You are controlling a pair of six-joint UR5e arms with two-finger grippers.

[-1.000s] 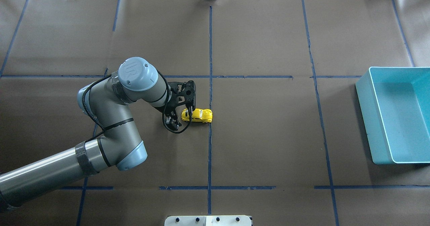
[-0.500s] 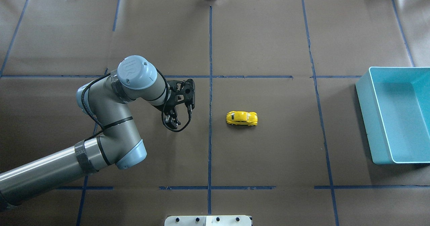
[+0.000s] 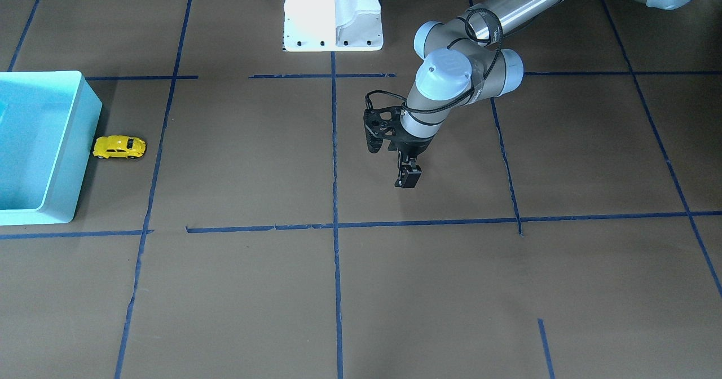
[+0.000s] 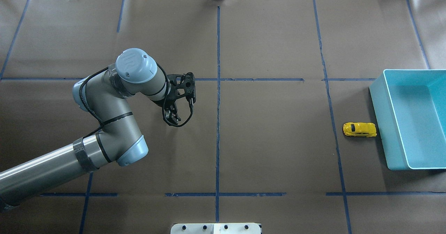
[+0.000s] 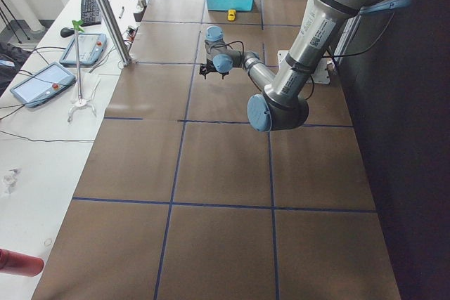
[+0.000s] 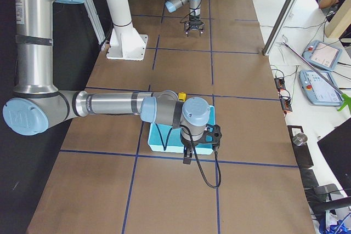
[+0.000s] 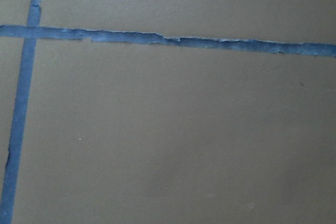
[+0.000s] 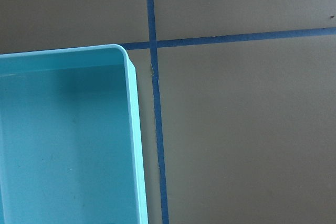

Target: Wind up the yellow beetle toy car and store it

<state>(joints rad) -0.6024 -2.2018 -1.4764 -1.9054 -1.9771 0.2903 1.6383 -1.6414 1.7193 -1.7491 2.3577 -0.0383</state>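
Resting on its wheels on the counter [image 4: 271,150], the yellow beetle toy car [image 4: 360,129] is sitting just beside the outer wall of the light blue bin [image 4: 380,122], outside it. In the front-facing view the car [image 3: 119,146] is lying crosswise to that wall [image 3: 84,159], with one end at the wall's foot (whether the two are actually touching cannot be told). Nothing is holding the car.

The left arm is reaching in over the counter's middle, well apart from both car and bin. Its left tool [image 4: 172,117] is pointing down at the brown paper near the central blue tape line [image 4: 217,87] and is carrying nothing. Its two fingers are showing a wide gap between them in the exterior left view; in the front-facing view the left tool [image 3: 407,177] is being seen edge-on, so the gap is not readable there. The left wrist camera is showing only bare paper and crossing tape [image 7: 157,39].

The right arm is showing in the exterior right view alone, where the right tool [image 6: 186,160] is hanging over the near edge of the bin [image 6: 164,141]. Its fingers are spread wide. The right wrist camera is looking down on one rounded corner of the bin's rim [image 8: 134,129].
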